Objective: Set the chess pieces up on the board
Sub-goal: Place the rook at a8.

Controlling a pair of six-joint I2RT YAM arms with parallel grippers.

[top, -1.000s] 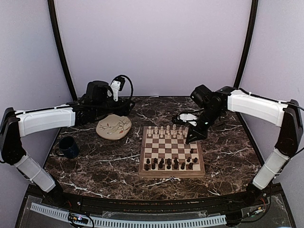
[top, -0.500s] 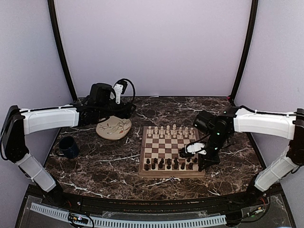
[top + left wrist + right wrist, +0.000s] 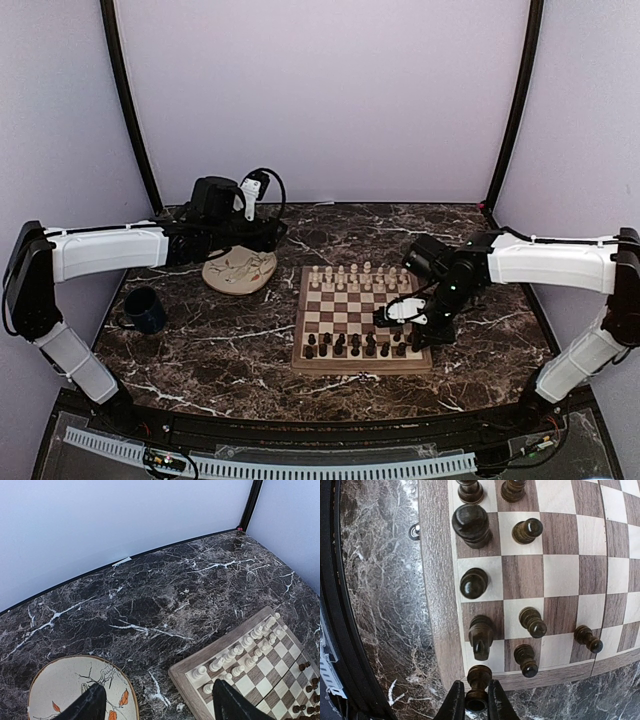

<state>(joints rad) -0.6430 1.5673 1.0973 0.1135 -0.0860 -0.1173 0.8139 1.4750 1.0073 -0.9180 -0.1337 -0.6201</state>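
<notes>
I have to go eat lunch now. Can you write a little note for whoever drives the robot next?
Left gripper: open, empty, hovering between the plate and the board, by its far left corner.
Right gripper: shut on a dark piece over the board's near right corner.
Done: pale pieces stand in two rows on the far side; most dark pieces stand on the near side.
Left to do: set the held piece down, then fill any near squares that look bare.

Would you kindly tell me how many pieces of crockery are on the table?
2: a dark mug near the left edge; a cream plate left of the board.
</notes>
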